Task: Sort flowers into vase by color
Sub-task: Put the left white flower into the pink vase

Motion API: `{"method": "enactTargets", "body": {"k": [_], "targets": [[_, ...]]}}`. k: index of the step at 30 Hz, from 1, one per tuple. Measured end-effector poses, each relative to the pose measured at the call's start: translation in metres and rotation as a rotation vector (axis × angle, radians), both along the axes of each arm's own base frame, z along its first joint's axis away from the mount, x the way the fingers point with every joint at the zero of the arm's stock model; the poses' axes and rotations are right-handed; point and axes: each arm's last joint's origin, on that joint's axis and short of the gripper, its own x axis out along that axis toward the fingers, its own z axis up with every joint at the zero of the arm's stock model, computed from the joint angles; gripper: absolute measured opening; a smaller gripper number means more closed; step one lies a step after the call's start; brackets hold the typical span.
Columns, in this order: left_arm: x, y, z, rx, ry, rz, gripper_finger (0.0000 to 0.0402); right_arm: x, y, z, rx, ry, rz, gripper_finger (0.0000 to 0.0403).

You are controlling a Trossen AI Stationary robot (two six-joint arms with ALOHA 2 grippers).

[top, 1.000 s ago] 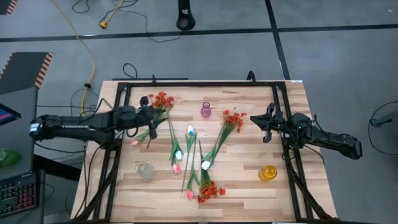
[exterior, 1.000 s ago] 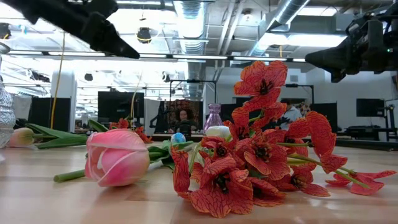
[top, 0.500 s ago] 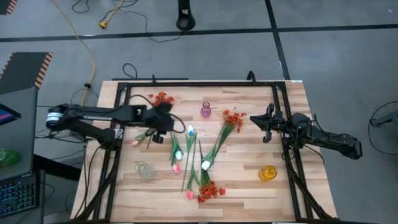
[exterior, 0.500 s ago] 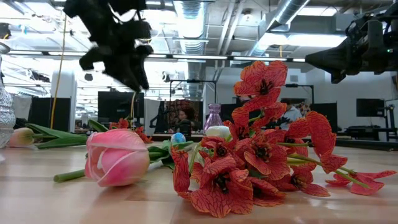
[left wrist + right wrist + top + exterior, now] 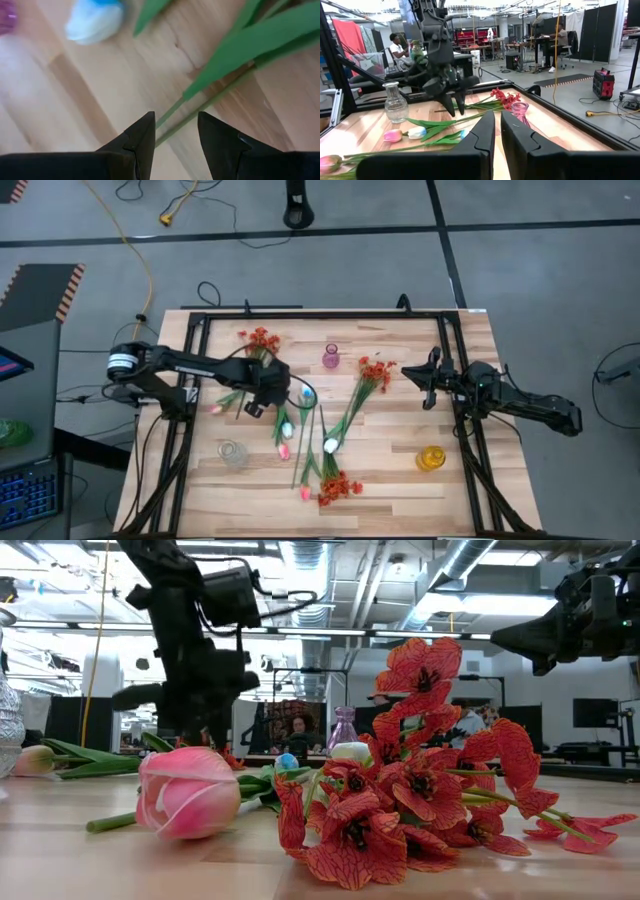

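Note:
Long-stemmed flowers lie scattered on the wooden table: red-orange bunches (image 5: pixel 262 338) (image 5: pixel 377 370) (image 5: pixel 340 485), white tulips (image 5: pixel 306 392) (image 5: pixel 330 445) and pink tulips (image 5: pixel 284 450) (image 5: pixel 188 793). A purple vase (image 5: pixel 331 358), a clear vase (image 5: pixel 232 453) and a yellow vase (image 5: pixel 430 458) stand upright. My left gripper (image 5: pixel 175 125) hangs open, pointing steeply down just above a green stem (image 5: pixel 220 92) that runs under the gap between its fingers; the right wrist view shows the left gripper (image 5: pixel 455 109) close over the stems. My right gripper (image 5: pixel 497 130) waits shut and level at the table's right side.
A black frame (image 5: pixel 320 315) runs along the table's far and side edges. Bare wood lies along the near edge and at the far right. People sit in the room beyond the table (image 5: pixel 397 45).
My left gripper has come down. It has tipped from nearly level to pointing steeply down and rolled about its own axis. It now hangs over the stems beside a white tulip. No flower has moved.

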Motion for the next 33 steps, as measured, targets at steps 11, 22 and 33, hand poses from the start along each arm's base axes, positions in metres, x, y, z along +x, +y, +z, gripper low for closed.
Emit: {"method": "enactTargets", "body": {"k": [11, 22, 33], "targets": [[0.007, 0.002, -0.017, 0.022, 0.04, -0.014, 0.0137, 0.0, 0.0, 0.0, 0.0, -0.001, 0.0, 0.006], [0.007, 0.001, -0.016, -0.01, 0.028, -0.024, 0.0137, 0.0, 0.0, 0.0, 0.001, 0.001, 0.0, 0.006], [0.009, 0.0, -0.016, -0.049, 0.012, -0.025, 0.0132, 0.0, 0.0, -0.003, 0.009, 0.03, 0.0, 0.006]]}}
